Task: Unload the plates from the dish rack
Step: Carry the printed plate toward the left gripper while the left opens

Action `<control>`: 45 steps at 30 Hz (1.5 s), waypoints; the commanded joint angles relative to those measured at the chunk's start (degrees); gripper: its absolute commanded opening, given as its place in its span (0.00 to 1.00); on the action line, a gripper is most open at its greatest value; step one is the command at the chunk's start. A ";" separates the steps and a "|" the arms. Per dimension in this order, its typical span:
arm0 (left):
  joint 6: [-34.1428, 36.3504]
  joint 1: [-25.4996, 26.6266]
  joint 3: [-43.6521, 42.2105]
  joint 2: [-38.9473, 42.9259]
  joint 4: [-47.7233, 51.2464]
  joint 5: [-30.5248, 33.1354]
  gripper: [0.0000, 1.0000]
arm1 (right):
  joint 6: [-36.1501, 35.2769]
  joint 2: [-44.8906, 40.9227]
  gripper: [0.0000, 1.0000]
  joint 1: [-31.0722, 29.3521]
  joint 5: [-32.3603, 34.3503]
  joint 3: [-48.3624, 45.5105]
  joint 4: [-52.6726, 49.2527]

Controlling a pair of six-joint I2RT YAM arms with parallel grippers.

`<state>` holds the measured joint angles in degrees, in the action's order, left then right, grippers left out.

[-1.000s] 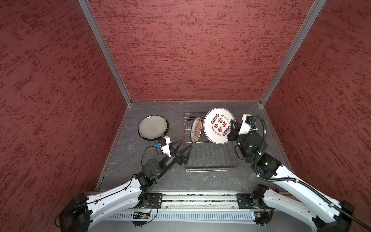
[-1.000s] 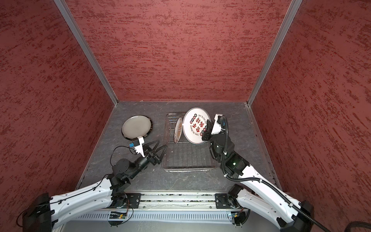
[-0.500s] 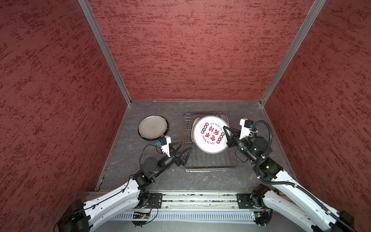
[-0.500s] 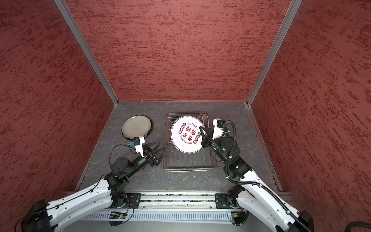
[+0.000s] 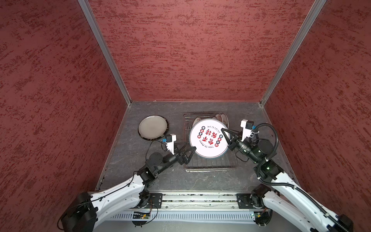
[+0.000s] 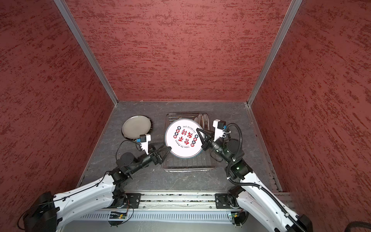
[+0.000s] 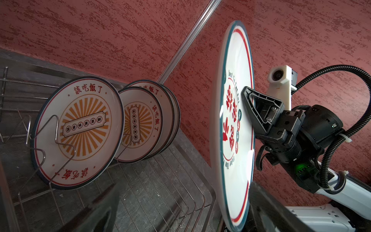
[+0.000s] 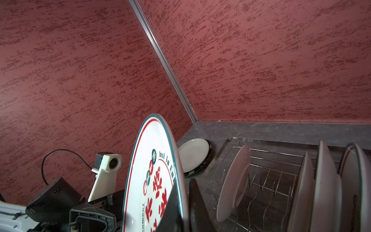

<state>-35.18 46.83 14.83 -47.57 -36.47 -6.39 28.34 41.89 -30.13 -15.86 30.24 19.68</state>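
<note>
Along the near edge ran a metal rail carrying both arms. Beyond it, the grey marbled tabletop held the rack near its middle. Over the rack, the right gripper was clamped on the right rim of a white plate, face up. The left gripper, jaws wide, stood at its left rim. Several plates stood on edge at the rack's far end. A grey plate lay flat toward the far left corner. Mottled red walls closed three sides.

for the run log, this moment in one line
right end effector: shut on lettered plate, above dish rack | left end effector: open, by its rim | sunburst plates: upright in rack
</note>
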 commanded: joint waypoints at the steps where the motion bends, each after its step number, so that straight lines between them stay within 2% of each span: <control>1: 0.40 0.62 1.97 0.19 -0.49 0.81 0.98 | 1.19 -0.02 0.00 0.53 -1.90 0.65 5.21; 4: -0.07 0.72 1.79 -0.15 -0.77 2.56 0.86 | 0.93 0.78 0.00 0.59 -1.81 1.20 4.58; 8: -0.16 0.81 2.50 -1.40 -0.95 1.45 0.73 | 0.93 2.11 0.00 0.60 -2.34 1.73 4.59; 15: -0.46 1.07 3.29 -2.92 -1.19 1.61 0.41 | -0.17 2.23 0.00 0.60 -0.69 1.83 3.87; 21: -1.16 1.47 4.26 -5.89 -2.40 1.01 0.32 | -1.33 1.92 0.00 0.60 -0.69 1.54 4.14; 28: -1.73 1.69 5.49 -7.86 -1.85 0.94 0.13 | -1.70 1.73 0.00 0.60 0.34 1.40 3.78; 35: -3.40 1.60 5.21 -8.24 -3.39 -1.05 0.08 | -2.06 2.24 0.00 0.60 0.49 1.48 3.77; 36: -3.64 1.60 5.22 -8.24 -3.43 -1.31 0.09 | -2.06 2.46 0.00 0.60 0.39 1.49 3.85; 38: -3.97 1.67 5.04 -8.32 -4.21 -1.44 0.19 | -2.15 2.66 0.00 0.60 0.37 1.36 3.88; 42: -4.47 1.64 4.87 -9.11 -5.74 -1.90 0.19 | -2.41 2.26 0.00 0.60 1.31 1.45 3.11; 45: -5.13 1.43 5.38 -10.48 -6.56 -4.32 0.15 | -2.59 1.63 0.00 0.59 1.44 1.40 2.99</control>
<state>-40.71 48.18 19.40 -57.19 -40.34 -7.16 25.08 44.73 -29.78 -15.90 30.26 20.12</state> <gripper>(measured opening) 0.152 0.091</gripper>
